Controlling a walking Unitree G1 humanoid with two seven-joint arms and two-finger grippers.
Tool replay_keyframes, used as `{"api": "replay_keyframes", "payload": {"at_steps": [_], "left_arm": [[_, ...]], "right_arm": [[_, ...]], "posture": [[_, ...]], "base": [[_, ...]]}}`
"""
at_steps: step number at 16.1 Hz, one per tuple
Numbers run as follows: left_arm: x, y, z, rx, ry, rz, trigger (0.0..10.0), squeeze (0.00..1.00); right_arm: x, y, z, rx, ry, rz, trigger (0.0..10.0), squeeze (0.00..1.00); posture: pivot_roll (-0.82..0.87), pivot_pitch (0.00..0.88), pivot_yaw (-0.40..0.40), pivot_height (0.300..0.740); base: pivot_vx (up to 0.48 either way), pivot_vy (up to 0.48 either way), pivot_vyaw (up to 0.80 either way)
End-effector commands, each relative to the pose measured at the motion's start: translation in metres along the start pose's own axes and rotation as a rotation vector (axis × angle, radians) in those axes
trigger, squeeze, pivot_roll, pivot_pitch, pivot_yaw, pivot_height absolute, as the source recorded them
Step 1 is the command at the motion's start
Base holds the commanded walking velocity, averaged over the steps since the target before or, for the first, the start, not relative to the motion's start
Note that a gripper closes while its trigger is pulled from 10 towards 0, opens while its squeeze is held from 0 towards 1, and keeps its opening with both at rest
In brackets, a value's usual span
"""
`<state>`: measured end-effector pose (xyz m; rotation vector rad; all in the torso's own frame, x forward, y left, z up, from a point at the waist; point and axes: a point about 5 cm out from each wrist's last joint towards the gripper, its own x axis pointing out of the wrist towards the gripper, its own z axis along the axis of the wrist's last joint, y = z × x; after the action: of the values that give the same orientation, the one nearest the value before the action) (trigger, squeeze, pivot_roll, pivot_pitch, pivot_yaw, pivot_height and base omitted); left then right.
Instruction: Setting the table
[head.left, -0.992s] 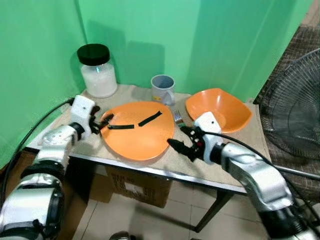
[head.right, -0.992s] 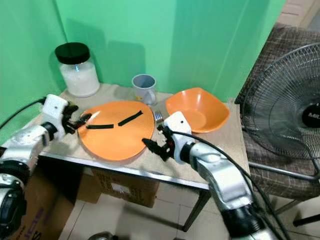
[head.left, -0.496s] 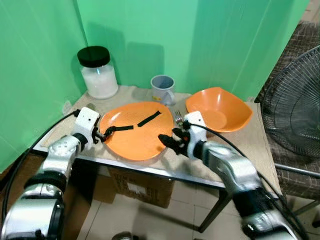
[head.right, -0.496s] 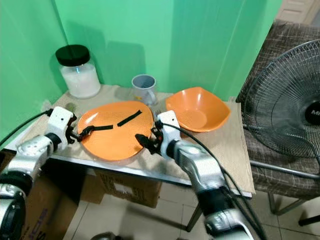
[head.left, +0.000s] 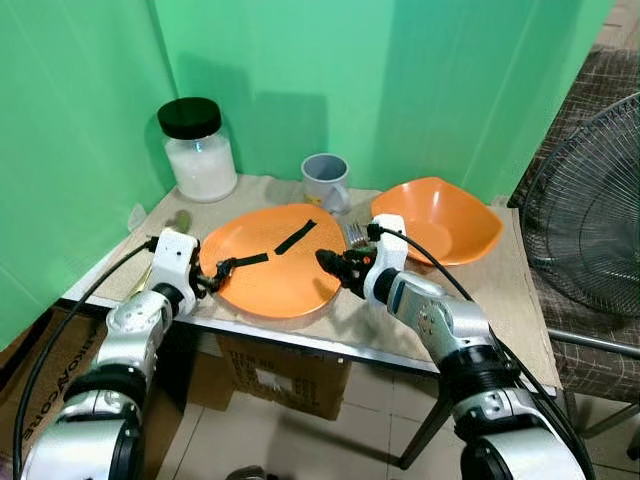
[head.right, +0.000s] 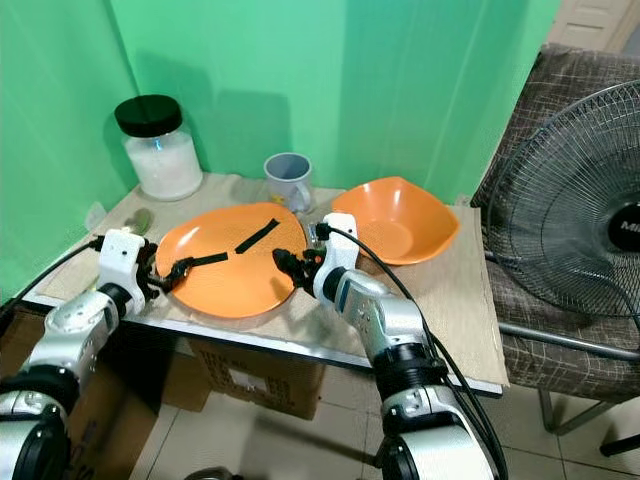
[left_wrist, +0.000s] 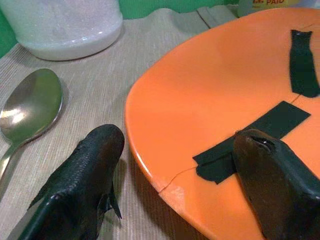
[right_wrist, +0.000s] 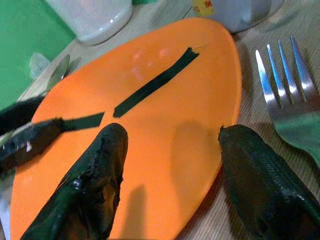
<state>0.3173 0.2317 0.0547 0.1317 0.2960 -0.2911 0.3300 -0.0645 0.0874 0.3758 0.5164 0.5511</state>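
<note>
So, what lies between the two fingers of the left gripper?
The orange plate's rim, seen in the left wrist view: the left gripper straddles it, one finger over the taped surface, the other on the tablecloth.

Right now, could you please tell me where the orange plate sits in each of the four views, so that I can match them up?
Left eye view: the orange plate lies at the middle of the table, between both grippers.
Right eye view: it sits left of centre, before the mug.
Left wrist view: it takes up the right side, by the spoon.
Right wrist view: it spreads across the middle, beside the fork.
Shared landmark: the black tape strips on it.
</note>
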Motion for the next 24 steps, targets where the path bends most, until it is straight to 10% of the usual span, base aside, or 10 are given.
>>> {"api": "replay_keyframes", "payload": {"at_steps": [1, 16, 24], "left_arm": [[-0.008, -0.014, -0.035, -0.035, 0.14, -0.037, 10.0, 0.44], [-0.046, -0.019, -0.093, 0.006, 0.292, 0.12, 10.0, 0.43], [-0.043, -0.007, -0.061, -0.02, 0.048, 0.154, 10.0, 0.41]], "right_arm": [[0.004, 0.002, -0.005, 0.024, 0.029, 0.001, 10.0, 0.0], [0.006, -0.007, 0.023, 0.065, -0.097, 0.014, 10.0, 0.0], [0.002, 0.0, 0.019, 0.054, -0.068, 0.112, 10.0, 0.0]], "posture": [[-0.05, 0.0, 0.013, 0.74], [-0.03, 0.0, -0.037, 0.74], [-0.03, 0.0, -0.018, 0.74]], "base": [[0.0, 0.0, 0.0], [0.0, 0.0, 0.0], [0.0, 0.0, 0.0]]}}
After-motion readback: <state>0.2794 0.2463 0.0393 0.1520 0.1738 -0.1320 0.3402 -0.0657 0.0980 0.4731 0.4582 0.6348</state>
